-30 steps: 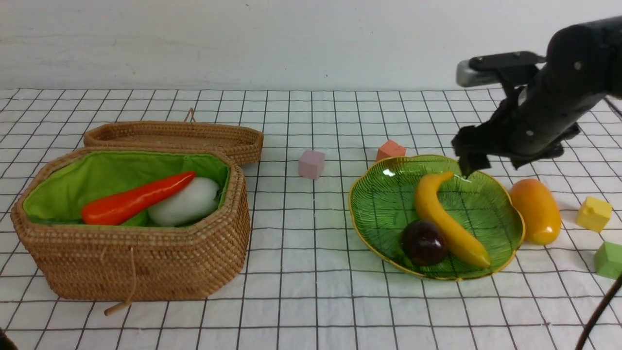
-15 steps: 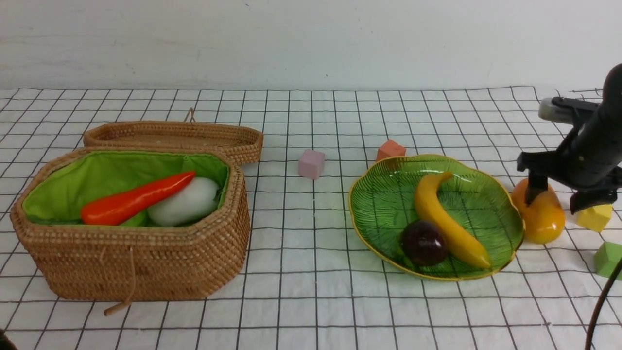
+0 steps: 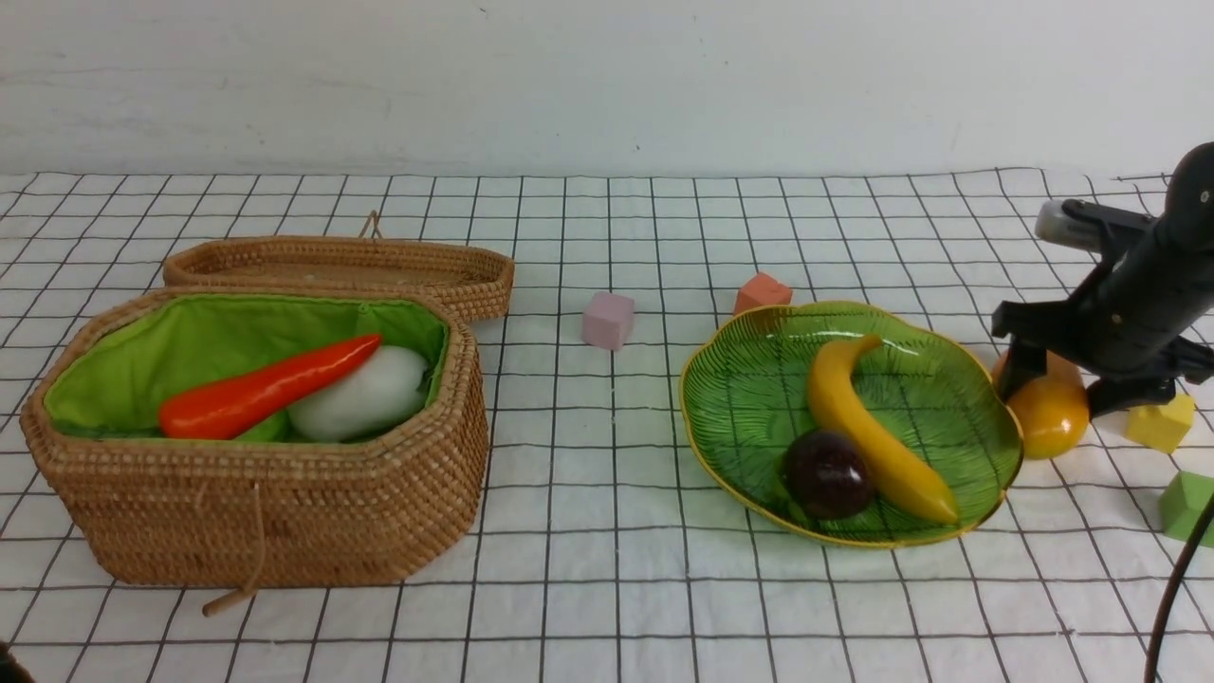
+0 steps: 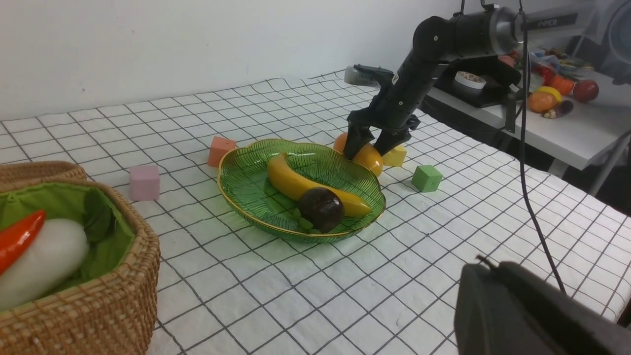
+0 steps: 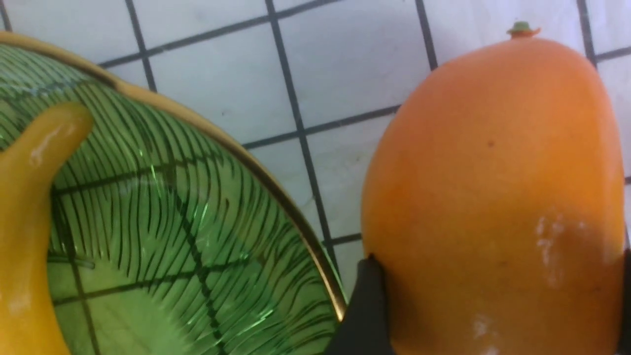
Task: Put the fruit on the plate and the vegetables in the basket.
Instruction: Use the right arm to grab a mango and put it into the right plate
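The orange-yellow mango [image 3: 1048,417] lies on the cloth just right of the green leaf plate [image 3: 740,398]. My right gripper [image 3: 1062,389] is closed on the mango and reaches down over it, one finger on each side; the wrist view shows the mango [image 5: 493,172] filling the gap between the black fingertips [image 5: 365,310]. The banana [image 3: 873,427] and the dark mangosteen [image 3: 827,474] lie on the plate. The carrot [image 3: 266,389] and the white radish [image 3: 365,394] rest in the rattan basket [image 3: 285,512]. My left gripper [image 4: 488,266] hangs shut and empty, far from everything.
The basket lid [image 3: 341,266] lies behind the basket. A pink cube [image 3: 608,320] sits left of the plate and an orange cube [image 3: 762,291] behind it. A yellow cube [image 3: 1159,422] and a green cube [image 3: 1190,503] lie right of the mango. A black cable [image 3: 1171,607] crosses the near right corner.
My right arm swung from above the plate's back rim to the right and came down over the mango, which now looks shorter and slightly shifted. The left gripper stayed shut.
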`<state>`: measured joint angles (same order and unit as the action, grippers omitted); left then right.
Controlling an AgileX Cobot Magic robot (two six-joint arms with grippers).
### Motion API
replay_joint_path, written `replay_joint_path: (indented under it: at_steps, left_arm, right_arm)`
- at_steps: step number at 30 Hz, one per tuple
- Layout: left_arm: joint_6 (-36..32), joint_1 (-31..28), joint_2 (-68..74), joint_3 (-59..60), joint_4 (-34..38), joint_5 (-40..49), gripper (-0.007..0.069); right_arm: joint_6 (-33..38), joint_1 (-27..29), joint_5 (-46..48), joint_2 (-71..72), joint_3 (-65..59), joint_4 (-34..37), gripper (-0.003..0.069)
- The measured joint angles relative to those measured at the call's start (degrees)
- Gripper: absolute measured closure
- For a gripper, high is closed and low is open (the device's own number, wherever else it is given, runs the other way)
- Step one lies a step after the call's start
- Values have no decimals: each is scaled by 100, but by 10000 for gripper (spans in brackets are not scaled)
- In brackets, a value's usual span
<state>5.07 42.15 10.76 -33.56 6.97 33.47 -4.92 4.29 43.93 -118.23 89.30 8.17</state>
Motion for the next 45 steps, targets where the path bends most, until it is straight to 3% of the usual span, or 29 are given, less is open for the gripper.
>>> replay_joint_path:
  at_steps: [11,19,29,32,38,45]
  left_arm:
    - [0,0,0,0,5,0,618]
    - [0,0,0,0,5,0,617]
    - [0,0,0,0,16,0,612]
    - [0,0,0,0,5,0,610]
    - [150,0,0,0,-455,-6,607]
    - [282,0,0,0,-774,-151,605]
  right_arm:
    - [86,40,-34,-31,15,67,92]
    - [618,40,89,-31,93,35,95]
    - [436,47,490,448,93,-648,99]
    - [427,34,658,686,93,-480,99]
    - [1153,-548,1176,1172,93,709,99]
    - [1114,-889,1124,906,87,797,103]
